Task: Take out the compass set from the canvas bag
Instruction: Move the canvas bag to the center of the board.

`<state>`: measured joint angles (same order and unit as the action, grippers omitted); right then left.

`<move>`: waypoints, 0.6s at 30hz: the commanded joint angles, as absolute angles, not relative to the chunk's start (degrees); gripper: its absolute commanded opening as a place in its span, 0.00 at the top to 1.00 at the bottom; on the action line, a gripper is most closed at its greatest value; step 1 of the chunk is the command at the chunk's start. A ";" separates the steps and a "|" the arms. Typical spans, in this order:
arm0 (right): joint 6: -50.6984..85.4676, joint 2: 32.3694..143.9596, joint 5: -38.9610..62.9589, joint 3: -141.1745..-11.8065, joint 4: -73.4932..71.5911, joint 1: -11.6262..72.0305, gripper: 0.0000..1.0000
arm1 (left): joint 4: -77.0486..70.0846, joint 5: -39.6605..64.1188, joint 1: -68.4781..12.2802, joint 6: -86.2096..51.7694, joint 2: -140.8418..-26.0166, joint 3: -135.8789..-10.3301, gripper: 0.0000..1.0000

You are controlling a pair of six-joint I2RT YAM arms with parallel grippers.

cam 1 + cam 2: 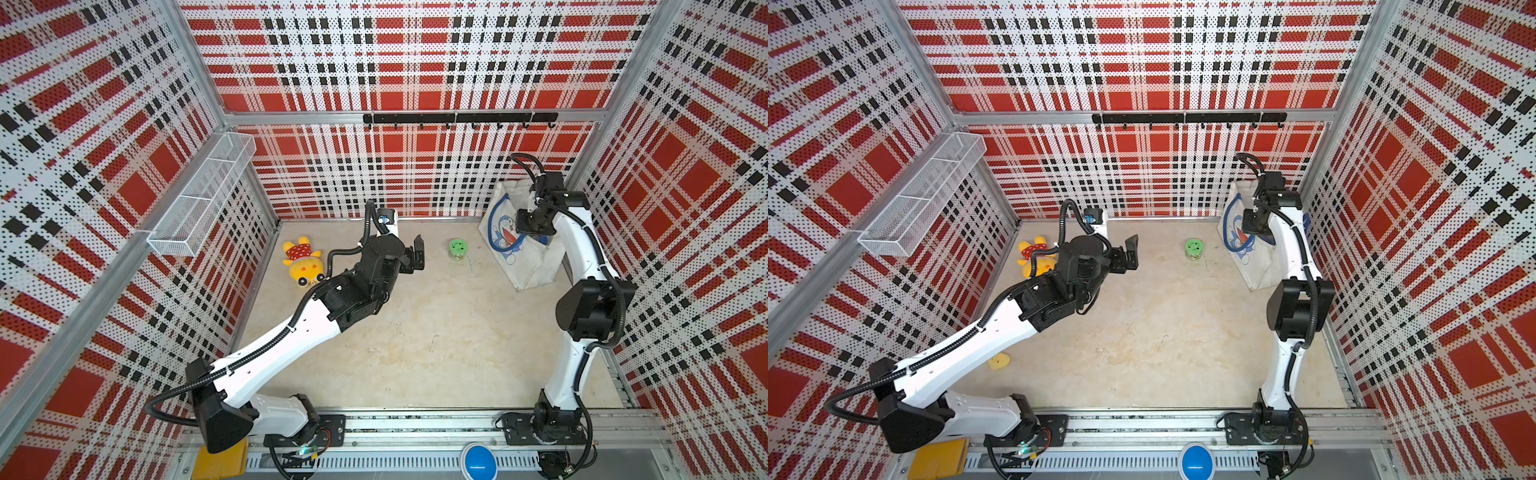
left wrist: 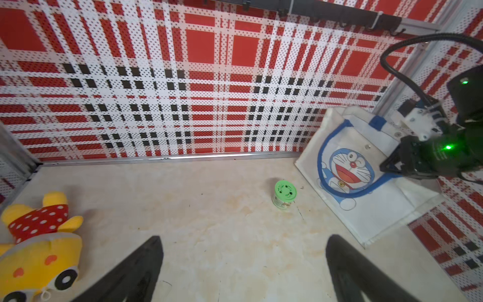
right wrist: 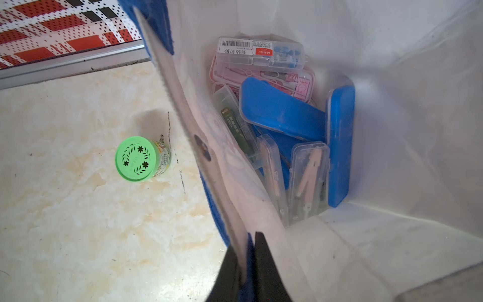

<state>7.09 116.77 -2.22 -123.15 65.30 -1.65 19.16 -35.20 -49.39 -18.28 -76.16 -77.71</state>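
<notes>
Over in the far right corner of the beige marbled tabletop (image 1: 415, 353), the large white canvas bag (image 1: 505, 253) with blue strap handles stood upright by the right wall. Its blue cartoon cat print faced the middle of the table.

The right gripper (image 3: 245, 245) was up at the mouth, jaws pressed fully together on the near rim of the canvas bag. One black finger (image 3: 269, 266) sat inside the fabric and one outside, a strip of blue showing between them. The mouth gaped wide!

Down at the bottom, the right wrist view caught the compass set (image 3: 308, 177), a clear plastic case with a beige compass inside, packed in among other stationery boxes. A second slim clear case (image 3: 271, 177) touched it on one side and an upright blue plastic case (image 3: 339, 146) stood against the other. A pink case (image 3: 300, 81) and a clear box with a barcode label (image 3: 261, 52) lay further back. No finger touched the compass set.

The left gripper (image 1: 417, 253) hung above the middle of the table, jaws spread wide, holding nothing. Between it and the bag stood a small jar with a green lid (image 1: 458, 248), apart from both. A yellow plush toy in a red polka-dot top (image 1: 301, 259) lay over by the left wall.
</notes>
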 commanded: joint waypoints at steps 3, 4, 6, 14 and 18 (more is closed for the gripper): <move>9.79 110.20 -4.26 -119.85 69.70 -1.85 1.00 | 22.27 -29.07 -47.04 -21.35 -75.40 -78.59 0.00; 10.34 109.24 -4.13 -119.46 70.38 -1.85 1.00 | 22.99 -28.96 -47.31 -21.36 -75.45 -78.90 0.00; 11.53 107.49 -4.21 -119.18 72.42 -1.76 1.00 | 23.77 -29.74 -48.28 -21.23 -75.11 -79.18 0.00; 14.49 99.98 -5.05 -116.26 78.95 0.87 1.00 | 26.65 -30.24 -49.57 -25.67 -69.52 -76.97 0.01; 15.76 96.03 -7.07 -112.91 81.49 3.72 1.00 | 27.25 -31.44 -49.57 -27.16 -66.33 -75.17 0.02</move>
<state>13.54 101.45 -5.04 -113.69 78.63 1.98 25.91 -29.87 -49.28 -24.27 -68.73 -76.49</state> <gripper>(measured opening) 0.054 0.978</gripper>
